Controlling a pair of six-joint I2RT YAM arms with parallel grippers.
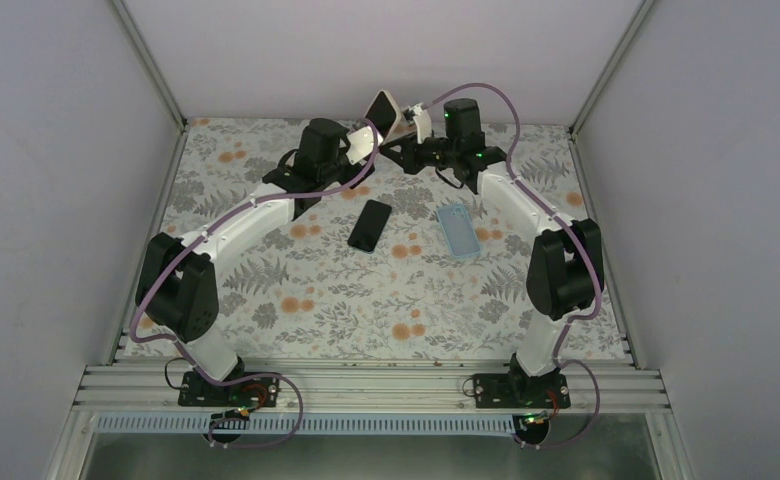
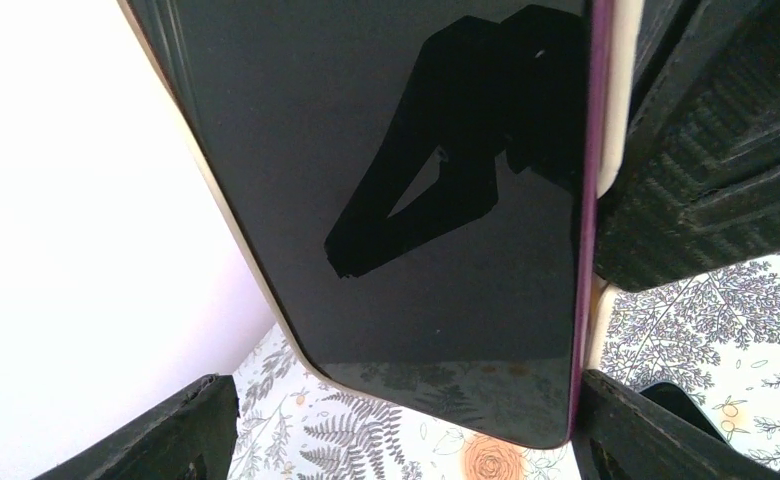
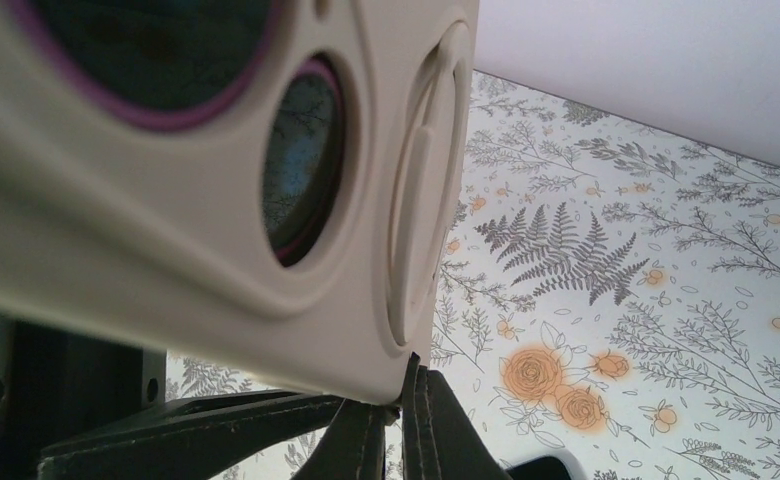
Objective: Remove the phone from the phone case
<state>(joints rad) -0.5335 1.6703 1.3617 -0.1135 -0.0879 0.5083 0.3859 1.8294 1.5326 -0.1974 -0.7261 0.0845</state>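
Phone (image 2: 416, 200), glossy black slab, in smooth cream case (image 3: 116, 250); right fingers (image 3: 441, 440) pinch case corner, left fingers (image 2: 166, 440) spread.

Robotics laboratory test cell. Plain white panels (image 1: 386, 50) in an aluminium-profile frame (image 1: 149, 60) enclose a bench (image 1: 366, 300) with a floral-print cover; the cabled left arm (image 1: 236, 225) and right arm (image 1: 521, 205) are bolted to a slotted rail (image 1: 366, 385).

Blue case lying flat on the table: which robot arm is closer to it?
Right. The right arm passes just beside the blue case, on its right side. The left arm lies farther off to the left, beyond the black phone.
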